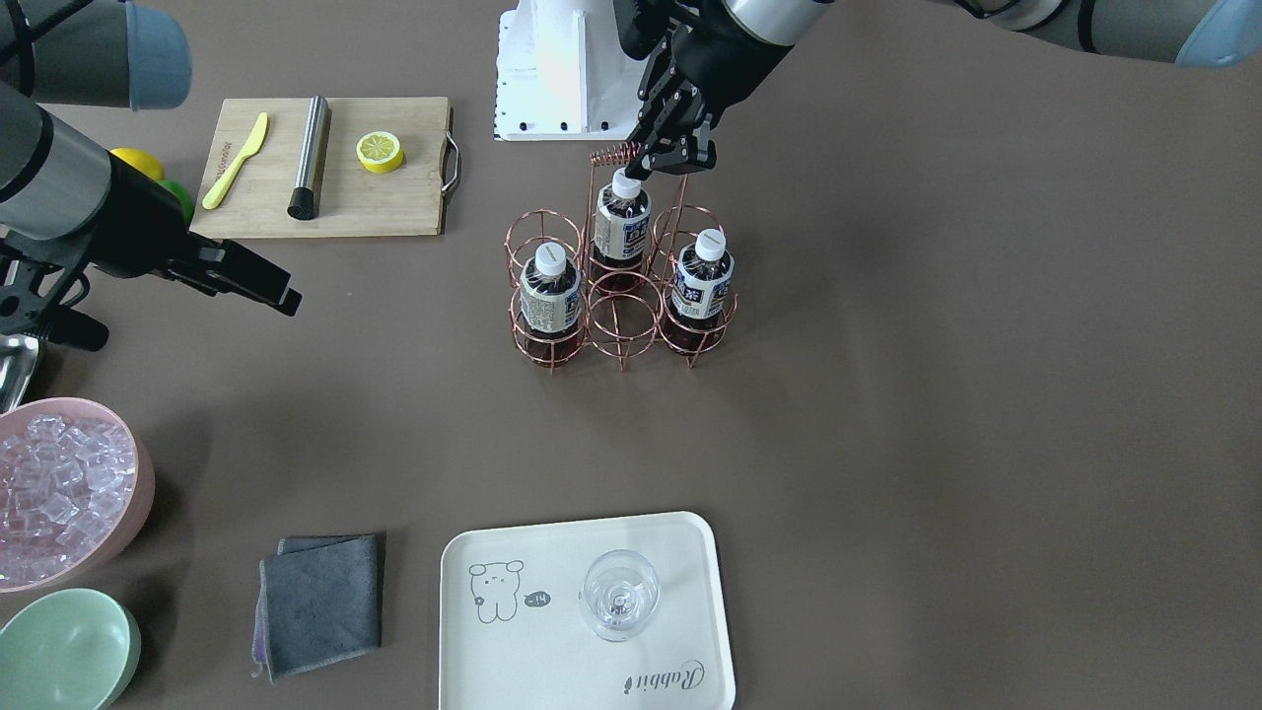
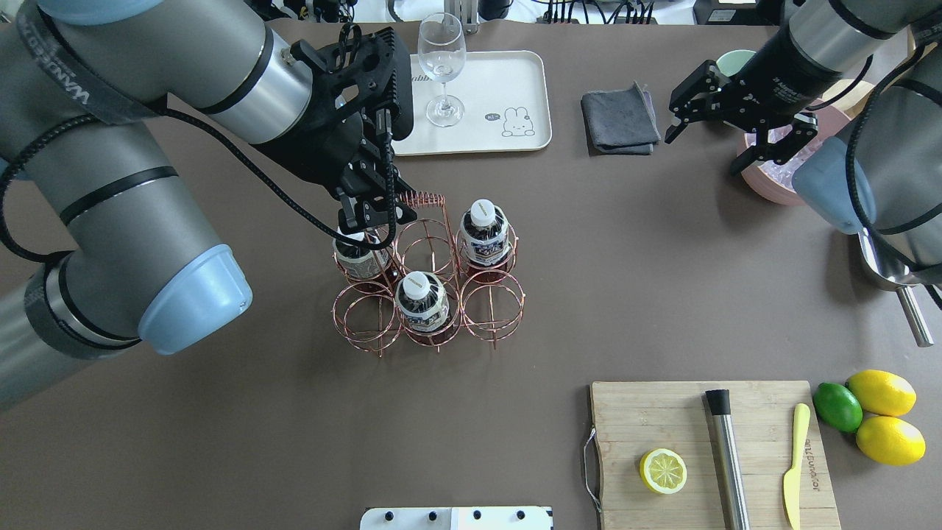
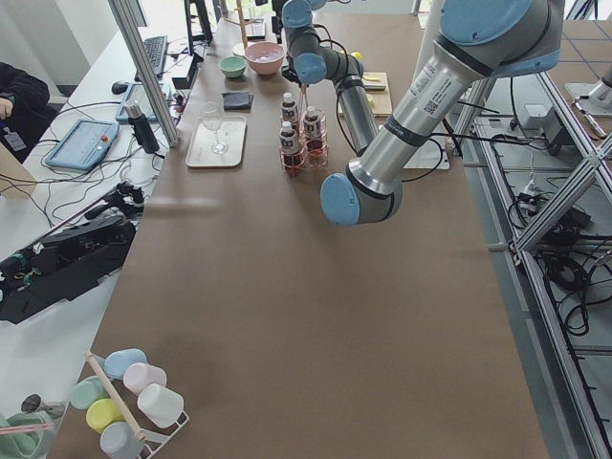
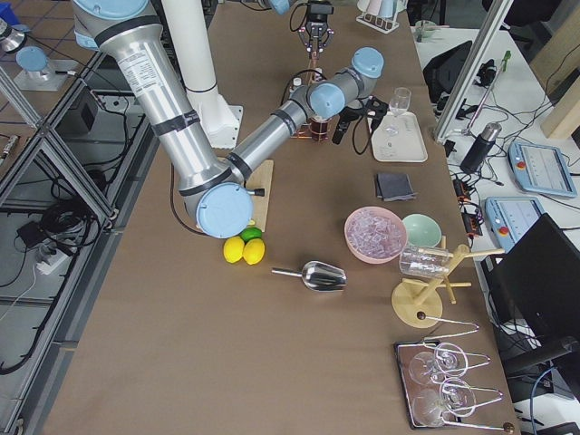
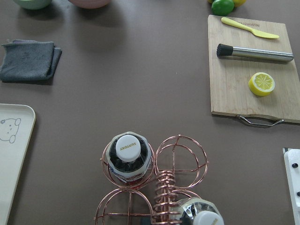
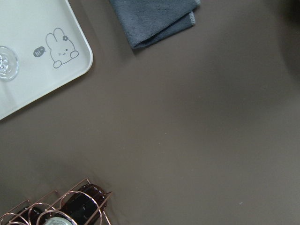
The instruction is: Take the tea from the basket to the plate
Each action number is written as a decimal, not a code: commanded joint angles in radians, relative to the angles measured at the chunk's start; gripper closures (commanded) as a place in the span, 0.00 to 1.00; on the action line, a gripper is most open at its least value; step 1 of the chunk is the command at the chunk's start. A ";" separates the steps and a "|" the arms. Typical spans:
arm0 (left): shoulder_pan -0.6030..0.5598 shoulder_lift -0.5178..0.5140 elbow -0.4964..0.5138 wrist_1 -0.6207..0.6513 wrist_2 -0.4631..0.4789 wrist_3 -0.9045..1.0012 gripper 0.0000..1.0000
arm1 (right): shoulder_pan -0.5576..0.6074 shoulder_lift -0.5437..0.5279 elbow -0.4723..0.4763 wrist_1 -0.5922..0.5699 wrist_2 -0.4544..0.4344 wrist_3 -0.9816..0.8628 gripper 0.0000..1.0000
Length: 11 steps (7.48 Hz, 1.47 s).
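Note:
The copper wire basket (image 2: 425, 197) stands mid-table holding three tea bottles (image 1: 621, 222) (image 1: 549, 296) (image 1: 702, 281). My left gripper (image 1: 668, 161) is closed on the coiled handle, right by the white cap of the nearest bottle. Its wrist view shows another bottle (image 5: 129, 150) in its ring. The cream plate (image 1: 493, 552) lies at the far edge with a wine glass (image 1: 619, 595) on it. My right gripper (image 2: 703, 152) is open and empty, hovering off by the pink bowl.
A wooden board (image 2: 662, 419) carries a lemon half (image 2: 662, 471), a steel muddler and a yellow knife. Lemons and a lime (image 2: 837, 406) lie beside it. A grey cloth (image 2: 620, 118), a pink bowl of ice (image 1: 59, 488), a green bowl (image 1: 64, 651) and a metal scoop (image 2: 894, 291) stand at the robot's right.

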 commanded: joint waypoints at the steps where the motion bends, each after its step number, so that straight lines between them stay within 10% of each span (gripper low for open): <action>1: 0.004 0.000 -0.001 -0.002 0.020 0.000 1.00 | -0.033 0.153 -0.118 0.003 -0.001 0.116 0.01; 11: 0.004 0.003 -0.001 -0.002 0.020 0.003 1.00 | -0.264 0.315 -0.190 0.003 -0.022 0.274 0.21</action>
